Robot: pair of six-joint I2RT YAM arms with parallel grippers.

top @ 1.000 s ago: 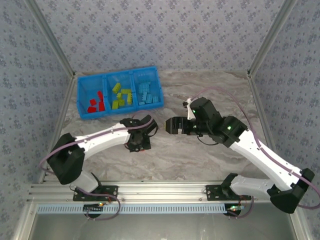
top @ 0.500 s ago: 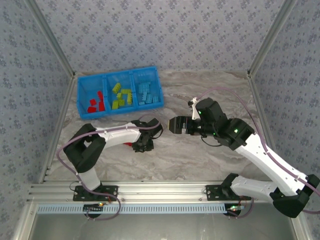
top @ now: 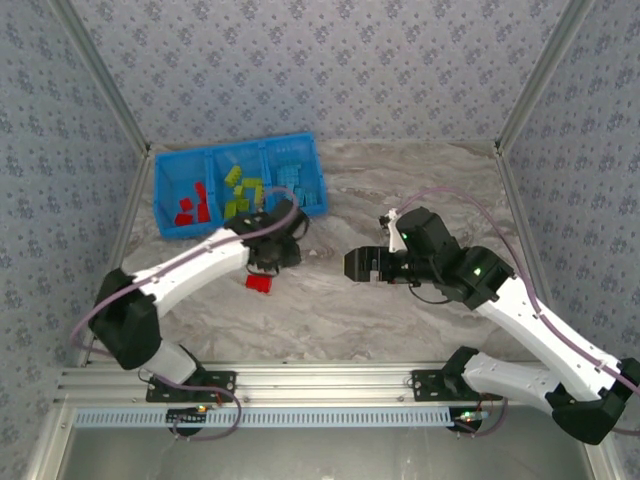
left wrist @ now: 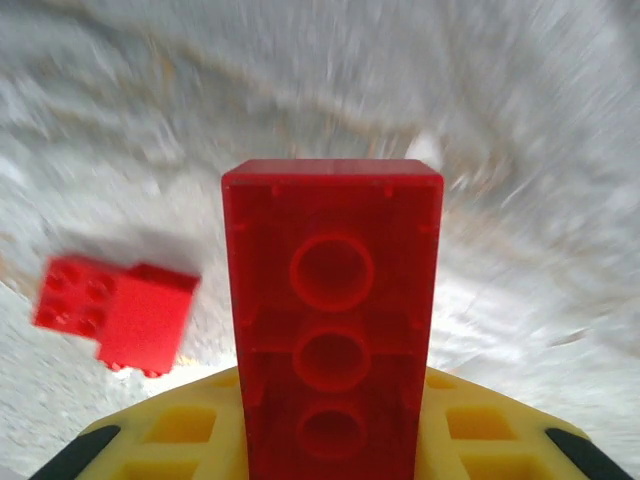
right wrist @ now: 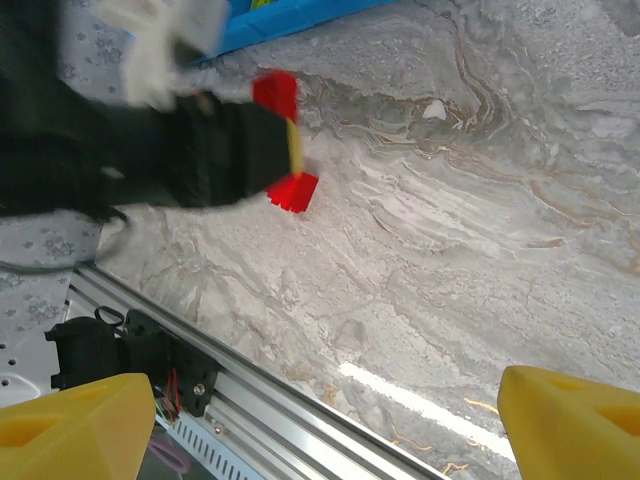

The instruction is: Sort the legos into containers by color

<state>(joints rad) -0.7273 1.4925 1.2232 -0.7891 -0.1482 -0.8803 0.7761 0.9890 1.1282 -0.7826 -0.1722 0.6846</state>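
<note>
A blue tray (top: 175, 180) with three compartments is sitting at the table's (top: 420, 190) far-left corner, holding red, lime green and light blue legos (top: 246, 192), one color per compartment. The left gripper (top: 268, 258) is pinching one red lego (left wrist: 332, 330) just off the tray's near edge. Two more red legos are lying loose on the table nearby. The right gripper (top: 352, 267) is hanging mid-table, fingers spread wide.

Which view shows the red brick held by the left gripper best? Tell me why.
Left wrist: the red brick stands at the centre, sharp and close, with its underside tubes plain. In the top external view the left gripper hides it. The right wrist view gives a blurred red edge of it at that gripper's tip.
</note>
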